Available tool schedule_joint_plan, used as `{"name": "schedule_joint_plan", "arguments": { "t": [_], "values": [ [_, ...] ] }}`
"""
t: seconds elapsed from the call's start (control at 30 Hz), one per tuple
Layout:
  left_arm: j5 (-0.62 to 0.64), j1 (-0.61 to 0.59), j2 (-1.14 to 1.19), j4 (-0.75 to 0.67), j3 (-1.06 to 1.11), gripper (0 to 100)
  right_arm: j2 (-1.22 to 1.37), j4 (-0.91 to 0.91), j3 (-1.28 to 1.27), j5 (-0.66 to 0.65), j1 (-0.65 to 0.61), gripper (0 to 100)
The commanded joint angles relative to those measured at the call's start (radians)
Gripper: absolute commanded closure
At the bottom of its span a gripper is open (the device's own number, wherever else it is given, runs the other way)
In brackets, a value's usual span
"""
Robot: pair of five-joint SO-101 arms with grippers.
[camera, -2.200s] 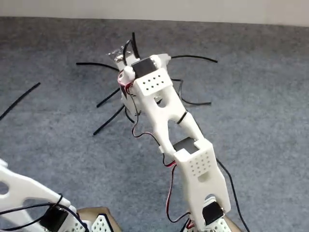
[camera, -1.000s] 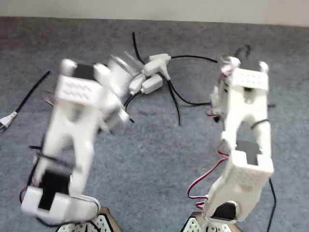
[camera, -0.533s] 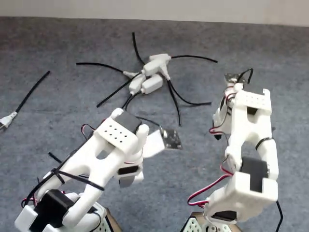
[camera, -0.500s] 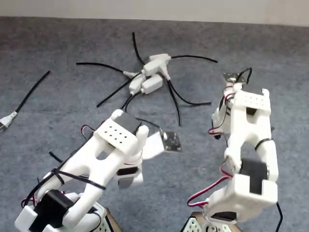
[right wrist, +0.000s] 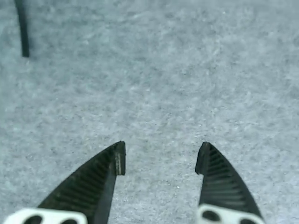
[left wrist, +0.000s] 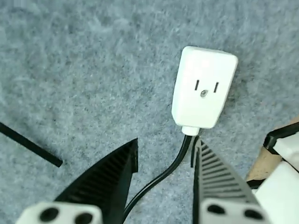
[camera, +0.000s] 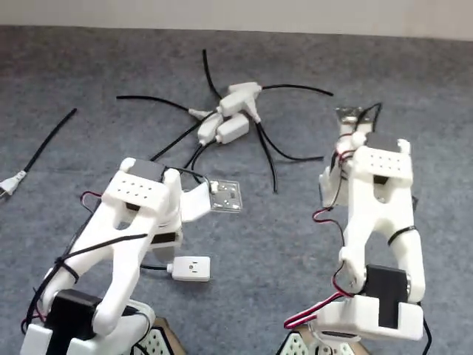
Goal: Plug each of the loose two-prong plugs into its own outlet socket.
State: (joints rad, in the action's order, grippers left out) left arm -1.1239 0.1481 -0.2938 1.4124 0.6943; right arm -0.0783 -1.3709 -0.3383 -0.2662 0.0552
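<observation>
— When you look at the left gripper [left wrist: 166,142], how do its fingers stand?

— They are apart, with a wide gap. Through this gap passes the black cable [left wrist: 159,179] of a white socket [left wrist: 204,93]. Whether the fingers touch the cable, I cannot tell.

— And the socket itself?

— It lies flat on the grey carpet [left wrist: 70,70], face up, with two slots and one round hole showing, just beyond the fingertips. Seen from above, it is at about 6 o'clock from the middle of the carpet, just beside the left arm [camera: 140,191].

— What about the right gripper [right wrist: 162,145]?

— Its fingers are apart too, and they hang over bare carpet. One black cable end [right wrist: 21,28] lies well apart from them. The right arm [camera: 377,170] stands at about 4 o'clock.

— Where are the plugs?

— A cluster of white plugs and sockets [camera: 230,118], with black cables spreading out, lies at 12 o'clock, close to the left arm. Which of them are joined, I cannot tell. One loose plug [camera: 7,185] lies at 9 o'clock, at the very edge.
</observation>
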Motion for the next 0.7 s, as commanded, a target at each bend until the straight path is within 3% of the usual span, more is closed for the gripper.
{"name": "schedule_joint_plan", "arguments": {
  "t": [0.0,0.27,0.67],
  "values": [
    [-0.014,-0.019,-0.007,-0.009,-0.03,80,-0.053,-0.016,-0.019,-0.003,-0.051,75.6],
    [-0.008,0.018,-0.005,-0.121,0.036,80,-0.053,-0.012,-0.033,-0.003,-0.073,75.6],
    [0.028,0.067,-0.005,-0.149,0.067,80,-0.053,-0.01,-0.033,-0.008,-0.073,75.6]
  ]
}}
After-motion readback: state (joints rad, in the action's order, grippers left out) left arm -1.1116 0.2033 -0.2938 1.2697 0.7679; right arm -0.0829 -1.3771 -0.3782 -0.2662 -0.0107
